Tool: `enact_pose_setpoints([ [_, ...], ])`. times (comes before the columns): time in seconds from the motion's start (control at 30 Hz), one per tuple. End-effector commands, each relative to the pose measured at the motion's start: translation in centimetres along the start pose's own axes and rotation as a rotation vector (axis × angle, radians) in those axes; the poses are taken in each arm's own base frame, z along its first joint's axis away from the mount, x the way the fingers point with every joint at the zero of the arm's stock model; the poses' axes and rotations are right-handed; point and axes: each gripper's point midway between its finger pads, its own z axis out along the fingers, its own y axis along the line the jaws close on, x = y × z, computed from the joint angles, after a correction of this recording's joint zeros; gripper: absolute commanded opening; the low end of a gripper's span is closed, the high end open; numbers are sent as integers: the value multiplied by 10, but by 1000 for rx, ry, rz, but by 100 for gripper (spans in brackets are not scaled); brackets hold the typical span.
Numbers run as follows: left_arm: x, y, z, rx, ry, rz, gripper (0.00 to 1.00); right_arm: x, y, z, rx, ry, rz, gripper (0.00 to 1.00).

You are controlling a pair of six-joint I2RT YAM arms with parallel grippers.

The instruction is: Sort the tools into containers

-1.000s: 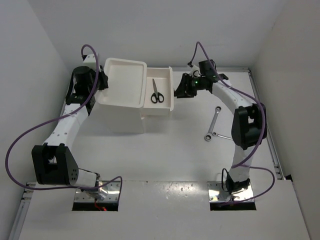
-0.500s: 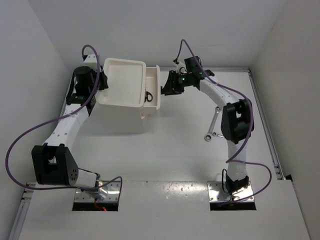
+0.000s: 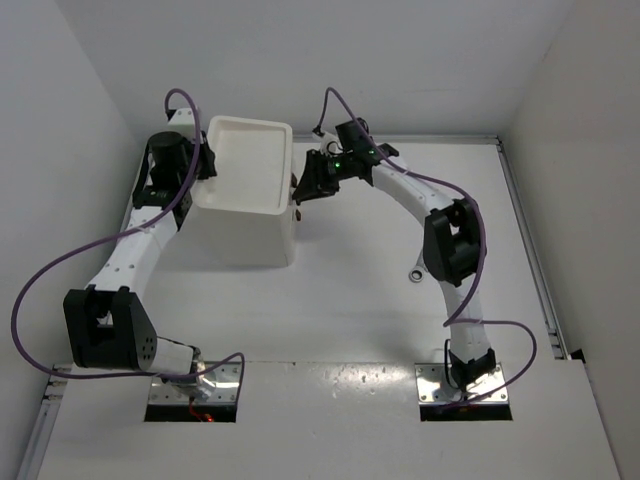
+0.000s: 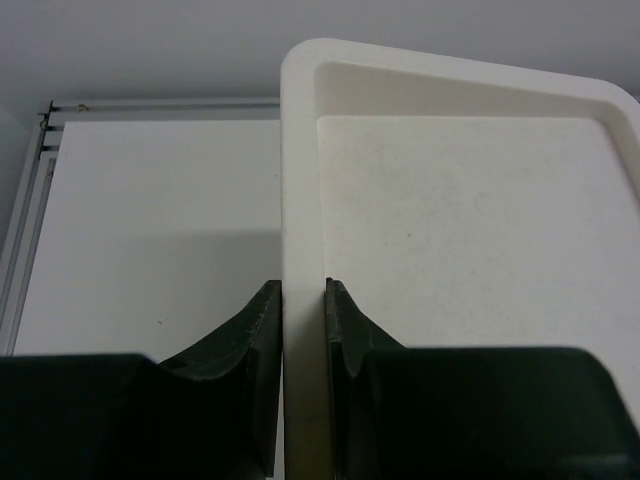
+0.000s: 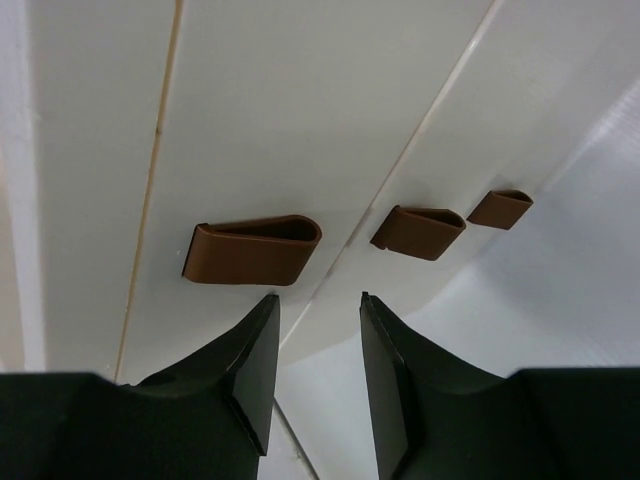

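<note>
The tall white box (image 3: 250, 225) stands at the back left, and its shallow top tray (image 3: 247, 160) holds nothing. My left gripper (image 3: 207, 166) is shut on the tray's left rim (image 4: 300, 180), one finger on each side. My right gripper (image 3: 300, 190) is open and empty, its tips against the box's right face just below the top drawer's dark red handle (image 5: 252, 250). Two more handles (image 5: 418, 231) show lower on that face. All drawers look shut. The scissors and pliers are out of view. One wrench end (image 3: 414, 275) shows beside my right arm.
The right arm's elbow (image 3: 450, 245) hangs over the spot where the wrenches lie. White walls close in at the left, back and right. A metal rail (image 3: 525, 240) runs along the table's right edge.
My right gripper moved left and pushed the open top drawer, with the scissors in it, fully into the box. The left gripper kept hold of the tray rim.
</note>
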Motion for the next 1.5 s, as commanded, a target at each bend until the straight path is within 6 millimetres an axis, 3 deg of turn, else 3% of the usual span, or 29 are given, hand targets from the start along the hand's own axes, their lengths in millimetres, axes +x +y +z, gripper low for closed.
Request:
enact_pose_setpoints([
  [0.0, 157, -44, -9, 144, 492, -56, 0, -20, 29, -15, -58, -65, -94, 39],
  [0.17, 175, -72, -9, 195, 541, -37, 0, -27, 12, -49, 4, -117, -108, 42],
  [0.2, 173, -76, -10, 197, 540, -28, 0, -22, 15, -55, 7, -112, -112, 43],
  [0.37, 179, -91, -9, 212, 555, 3, 0, -29, -8, -93, 61, -172, -89, 45],
  [0.6, 185, -136, -19, 260, 579, -7, 0, -35, -30, -121, 100, -214, -45, 46],
  [0.77, 181, -166, -22, 263, 570, -3, 0, -37, -28, -121, 90, -217, -52, 46],
  [0.97, 200, -183, -23, 249, 628, 14, 0, -39, -29, -118, 84, -226, -30, 46],
  [1.17, 201, -205, -32, 289, 627, 24, 0, -55, -27, -117, 75, -251, -46, 46],
  [1.33, 217, -210, -42, 290, 657, 47, 0, -56, -35, -113, 94, -252, -38, 46],
  [1.47, 212, -216, -51, 305, 635, 47, 0, -57, -37, -113, 105, -257, -37, 46],
])
